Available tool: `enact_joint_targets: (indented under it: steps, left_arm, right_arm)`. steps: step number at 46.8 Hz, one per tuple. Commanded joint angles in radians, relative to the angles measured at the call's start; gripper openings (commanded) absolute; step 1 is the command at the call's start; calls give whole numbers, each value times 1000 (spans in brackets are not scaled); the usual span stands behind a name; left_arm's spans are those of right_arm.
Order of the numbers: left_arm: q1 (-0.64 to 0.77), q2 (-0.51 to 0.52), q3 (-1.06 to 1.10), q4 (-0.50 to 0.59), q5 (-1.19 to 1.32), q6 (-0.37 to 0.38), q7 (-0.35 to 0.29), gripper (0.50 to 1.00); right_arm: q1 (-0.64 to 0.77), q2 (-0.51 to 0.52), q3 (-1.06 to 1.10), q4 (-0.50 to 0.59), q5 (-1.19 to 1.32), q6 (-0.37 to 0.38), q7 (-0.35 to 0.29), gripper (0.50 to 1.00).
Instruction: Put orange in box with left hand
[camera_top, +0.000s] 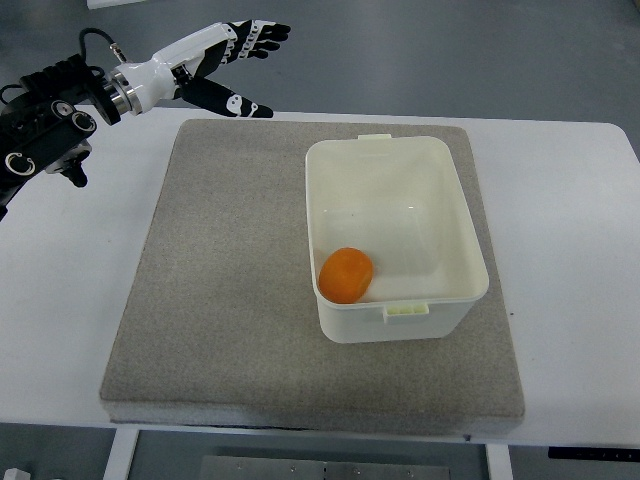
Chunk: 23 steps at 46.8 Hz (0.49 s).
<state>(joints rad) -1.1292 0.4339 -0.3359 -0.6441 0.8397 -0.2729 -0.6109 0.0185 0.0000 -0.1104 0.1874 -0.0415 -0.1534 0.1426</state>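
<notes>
Table edge: the white table (60, 330) runs out nearest the robot's side, with the grey felt mat (220, 300) laid square on it.
Orange: the orange (346, 274) sits inside the box, down in its near-left corner, touching or almost touching the wall there.
Box: the white plastic box (460, 215) stands on the right half of the mat, open-topped, a small tab on its near rim and another on its far rim; nothing else inside that I can see.
Left hand: the left hand (225, 62) is up at the far-left, past the mat's far edge and well apart from the box, fingers spread loose and holding nothing.
Right hand: not in sight.
Step in hand: from where I stand the placing looks done, with the fruit in and the hand clear.
Next move: I'd judge little is called for beyond bringing the arm to rest, keeping it away from the box so nothing gets nudged.
</notes>
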Motion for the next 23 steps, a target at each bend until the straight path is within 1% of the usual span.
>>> enact_joint_targets:
  steps: [1,6,8,14,16,23]
  left_arm:
    - [2,2,1,41,-51,41,0,917]
    - [3,2,11,110,-114,113,0,917]
    - [3,2,14,133,-128,124,0,917]
    - [5,2,6,196,-151,130,0,915]
    - [5,0,6,218,-168,133,0,906]
    - [3,0,8,264,-303,133,0,902]
  right_arm:
    - [0,0,0,0,0,0,0,932]
    - [0,0,0,0,0,0,0,932]
    - [0,0,0,0,0,0,0,932]
    - [0,0,0,0,0,0,0,932]
    - [0,0,0,0,0,0,0,932]
    - [0,0,0,0,-1,0,0,932]
